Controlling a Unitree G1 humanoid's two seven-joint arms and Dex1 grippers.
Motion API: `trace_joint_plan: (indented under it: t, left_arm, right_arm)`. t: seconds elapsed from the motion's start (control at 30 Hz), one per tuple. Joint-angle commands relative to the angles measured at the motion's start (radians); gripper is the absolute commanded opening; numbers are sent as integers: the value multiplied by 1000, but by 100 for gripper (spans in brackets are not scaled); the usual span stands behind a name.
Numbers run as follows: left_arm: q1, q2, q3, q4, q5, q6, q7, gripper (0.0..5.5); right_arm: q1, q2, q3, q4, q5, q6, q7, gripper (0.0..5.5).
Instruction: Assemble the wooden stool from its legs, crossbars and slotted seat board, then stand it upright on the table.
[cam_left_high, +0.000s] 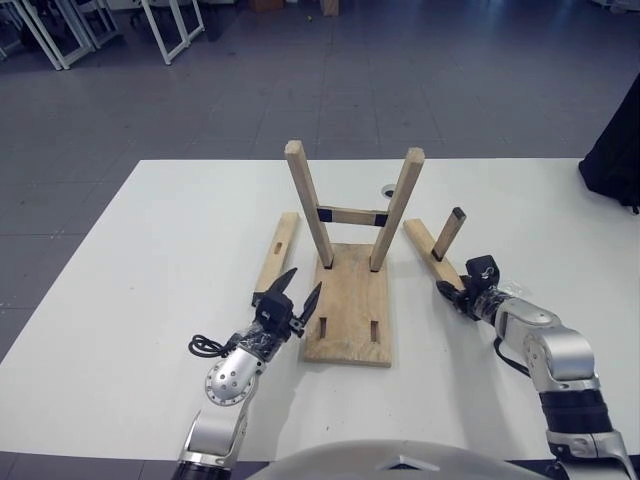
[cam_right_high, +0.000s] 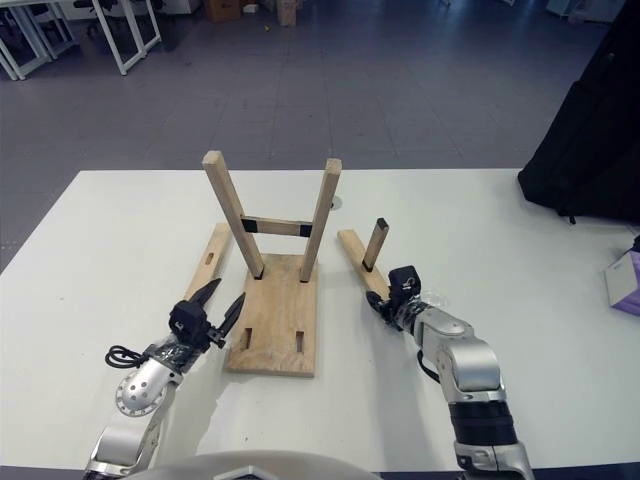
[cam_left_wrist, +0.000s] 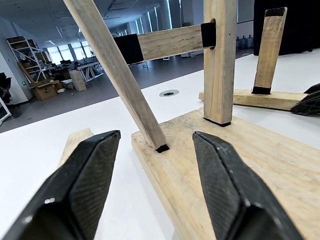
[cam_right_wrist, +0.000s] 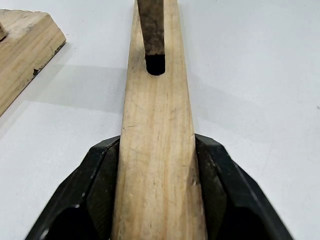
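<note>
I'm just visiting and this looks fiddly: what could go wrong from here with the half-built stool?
1. The right claw is shut on the end of the lying leg, whose short crossbar stands in its slot; lifting may let the far end sag or the crossbar slip out.
2. The left claw is open beside the seat board, not holding it; pressing parts in might slide it or tip its two standing legs.
</note>
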Motion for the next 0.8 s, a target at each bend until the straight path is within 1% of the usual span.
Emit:
trace_joint_plan:
  t: [0.03,0.1,0.17,0.23,0.27,0.3,0.37,0.47,0.57,0.6,0.63,0.73,0.8]
  left_arm:
    - [-14,4,7,5,-40,-5,-29,266]
    - [2,8,5,-4,-56,-6,-45,266]
    - [-5,8,35,-2,-87,-6,-48,266]
    - [-22,14,74,-2,-127,-10,-54,266]
    - [-35,18,88,-2,-148,-7,-65,266]
    - [-59,26,98,4,-165,-3,-80,266]
    - [-108,56,114,22,-146,-9,-95,266]
    - [-149,68,136,10,-173,20,-105,266]
    - [-130,44,139,-50,-304,72,-147,266]
    - [-118,38,135,-79,-377,114,-170,287]
    - [-106,40,128,-113,-447,155,-198,294]
    - [-62,71,99,-256,-741,347,-296,356]
    - [-61,91,120,-306,-911,463,-305,385]
  right_arm:
    - [-29,85,-69,83,64,-54,10,202]
    - [-92,129,-162,121,116,-139,-1,202]
    - [-190,180,-310,177,223,-167,-65,202]
    - [-264,216,-390,185,328,-173,-72,202]
    - [-286,238,-427,173,356,-218,-93,202]
    - [-288,254,-434,117,379,-266,-75,202]
    - [-269,265,-409,9,414,-293,-36,202]
    - [-224,253,-354,-99,488,-249,47,202]
    - [-157,233,-277,-239,614,-197,200,202]
    - [-149,220,-258,-265,653,-174,238,202]
    - [-145,205,-241,-281,676,-157,269,202]
    - [-118,134,-178,-320,735,-98,392,202]
    - [-127,100,-120,-297,674,-123,452,202]
